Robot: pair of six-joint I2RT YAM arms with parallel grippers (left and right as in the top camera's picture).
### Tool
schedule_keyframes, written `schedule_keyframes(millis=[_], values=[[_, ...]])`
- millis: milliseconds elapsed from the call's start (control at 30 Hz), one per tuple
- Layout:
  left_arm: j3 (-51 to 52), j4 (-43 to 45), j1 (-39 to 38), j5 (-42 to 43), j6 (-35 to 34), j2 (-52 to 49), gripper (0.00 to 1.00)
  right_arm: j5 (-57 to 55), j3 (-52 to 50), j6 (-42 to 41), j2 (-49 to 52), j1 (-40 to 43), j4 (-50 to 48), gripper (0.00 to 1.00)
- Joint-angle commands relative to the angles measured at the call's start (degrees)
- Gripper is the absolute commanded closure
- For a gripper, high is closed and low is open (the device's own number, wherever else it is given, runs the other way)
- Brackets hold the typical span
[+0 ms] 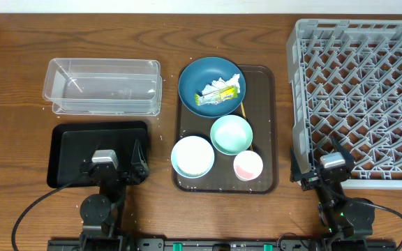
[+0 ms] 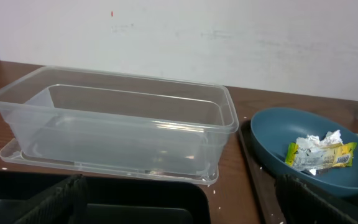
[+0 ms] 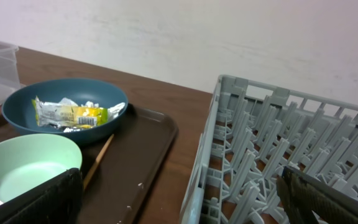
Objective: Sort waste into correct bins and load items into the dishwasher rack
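Note:
The dark-blue bowl point(image 1: 195, 78) at the back of a brown serving tray holds the yellow-green wrapper point(image 1: 220, 90) with white tissue; the wrapper also shows in the left wrist view point(image 2: 319, 154) and the right wrist view point(image 3: 73, 113). The mint-green bowl point(image 1: 231, 134), white bowl point(image 1: 192, 155) and pink-lined cup point(image 1: 248, 165) stand in front of it. The wooden stick point(image 1: 242, 108) lies by the blue bowl. My left gripper point(image 1: 110, 164) is open and empty over the black tray point(image 1: 68, 150), with the clear tub point(image 1: 103, 85) behind it. My right gripper point(image 1: 324, 167) is open and empty at the front left corner of the grey rack point(image 1: 361, 90).
The brown serving tray point(image 1: 265, 104) lies between the bins and the rack. A few white grains point(image 2: 214, 191) are scattered on the wood by the tub's near corner. A white wall runs along the table's far edge.

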State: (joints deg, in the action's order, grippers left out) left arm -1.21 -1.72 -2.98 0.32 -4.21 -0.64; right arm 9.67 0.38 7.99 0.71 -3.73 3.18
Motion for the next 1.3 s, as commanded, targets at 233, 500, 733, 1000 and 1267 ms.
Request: schedule_keyframes(millis=[233,500,733,1000,1267], values=[[1.0,-2.5,0.3,-0.6,0.5,0.0,0.02,0.7,-0.1,0.4,-0.4,-0.4,0.2,0.01],[1.0,-2.5,0.3,-0.5,0.5,0.0,0.02,1.1,-0.1,0.4,-0.4,-0.4,0.2,0.01],[1.0,-2.4,0.3,-0.3,0.4,0.0,0.02,2.4,-0.1,0.4,-0.4,-0.4,-1.5,0.01],[-0.4,-2.6,0.3,2.3,-0.8,-1.6,0.02,1.0,0.0,-0.3,-0.4,-0.4,-7.7,0.01],[-8.3,-2.6,0.3,2.3,-0.8,-12.5,0.02,-5.4,2.2,-3.2,0.6,-0.4,-9.2,0.01]])
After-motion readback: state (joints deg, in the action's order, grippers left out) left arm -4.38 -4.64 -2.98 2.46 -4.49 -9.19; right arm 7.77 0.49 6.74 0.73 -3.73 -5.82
